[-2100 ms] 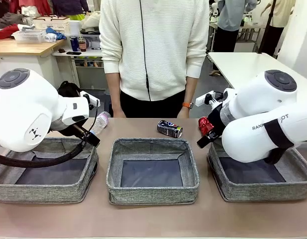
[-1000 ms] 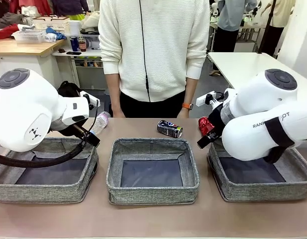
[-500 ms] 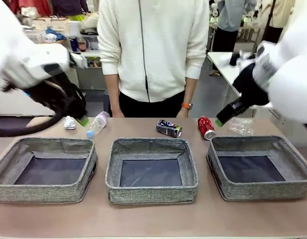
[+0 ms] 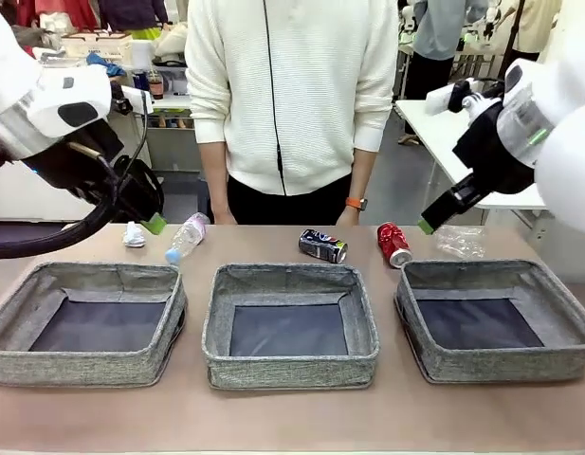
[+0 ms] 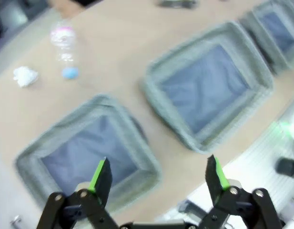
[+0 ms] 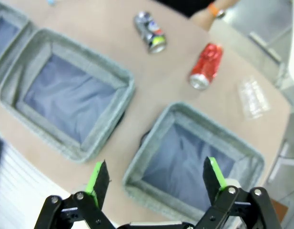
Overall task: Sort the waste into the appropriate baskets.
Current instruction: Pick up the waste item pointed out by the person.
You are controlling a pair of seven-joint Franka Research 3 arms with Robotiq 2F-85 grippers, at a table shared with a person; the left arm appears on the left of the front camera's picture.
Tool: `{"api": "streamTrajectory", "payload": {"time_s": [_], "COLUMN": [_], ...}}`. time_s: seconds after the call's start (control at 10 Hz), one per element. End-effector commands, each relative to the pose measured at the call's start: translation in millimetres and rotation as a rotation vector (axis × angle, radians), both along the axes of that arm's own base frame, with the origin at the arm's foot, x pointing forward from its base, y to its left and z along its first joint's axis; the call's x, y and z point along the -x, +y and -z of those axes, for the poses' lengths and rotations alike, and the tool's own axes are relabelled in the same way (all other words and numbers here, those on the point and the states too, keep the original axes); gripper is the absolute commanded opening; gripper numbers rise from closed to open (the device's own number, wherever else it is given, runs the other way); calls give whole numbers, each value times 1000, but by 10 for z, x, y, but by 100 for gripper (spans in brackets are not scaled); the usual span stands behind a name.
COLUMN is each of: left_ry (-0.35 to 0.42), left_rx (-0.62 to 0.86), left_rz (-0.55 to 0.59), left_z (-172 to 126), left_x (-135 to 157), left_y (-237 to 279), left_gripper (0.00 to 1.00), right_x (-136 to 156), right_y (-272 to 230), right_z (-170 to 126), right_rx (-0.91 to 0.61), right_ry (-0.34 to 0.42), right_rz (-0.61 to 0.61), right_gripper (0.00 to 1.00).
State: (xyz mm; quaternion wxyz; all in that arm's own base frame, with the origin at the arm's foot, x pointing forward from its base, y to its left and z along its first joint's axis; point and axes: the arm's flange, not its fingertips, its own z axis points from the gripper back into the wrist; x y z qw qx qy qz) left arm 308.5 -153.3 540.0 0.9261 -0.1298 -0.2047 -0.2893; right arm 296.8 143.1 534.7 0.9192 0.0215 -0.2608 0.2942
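Your left gripper point(image 5: 156, 164) and right gripper point(image 6: 156, 167) hang high over the desk point(image 4: 292, 417), fingers spread wide apart. The 5 waste items lie on the desk behind the 3 grey baskets point(image 4: 83, 365) — from the middle basket point(image 4: 290, 368), tissue wad point(image 4: 133, 234) and bottle point(image 4: 187, 237) at 10 o'clock, dark can point(image 4: 323, 245) at 12, red can point(image 4: 393, 244) and plastic bag point(image 4: 460, 241) at 2.

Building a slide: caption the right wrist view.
Open right hand over grey baskets; red can and dark can lie beyond.
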Motion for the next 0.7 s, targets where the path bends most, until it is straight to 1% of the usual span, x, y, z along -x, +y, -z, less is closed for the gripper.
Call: {"api": "streamTrajectory", "payload": {"time_s": [0.0, 0.1, 0.2, 0.3, 0.4, 0.5, 0.6], "left_ry": [344, 507, 623, 640, 646, 644, 649], "left_rx": [340, 554, 668, 735, 861, 982, 1088], "left_rz": [158, 200, 193, 167, 157, 127, 48], "left_z": [-55, -234, -326, -383, -394, -321, -156], "left_x": [86, 94, 80, 90, 100, 105, 112], "left_y": [191, 368, 553, 754, 1008, 1299, 1645], "left_gripper": [100, 100, 100, 100, 100, 100, 100], "right_x": [257, 392, 525, 643, 693, 696, 672], "right_y": [-358, -568, -690, -832, -1017, -1230, -1463], "right_z": [-60, -157, -198, -224, -191, -112, -8], "right_rx": [-294, -550, -731, -900, -1040, -1205, -1361], "right_ry": [208, 284, 336, 433, 523, 579, 579], "right_rz": [-45, -34, -26, -30, 33, 67, 73], "right_gripper": [100, 100, 100, 100, 100, 100, 100]}}
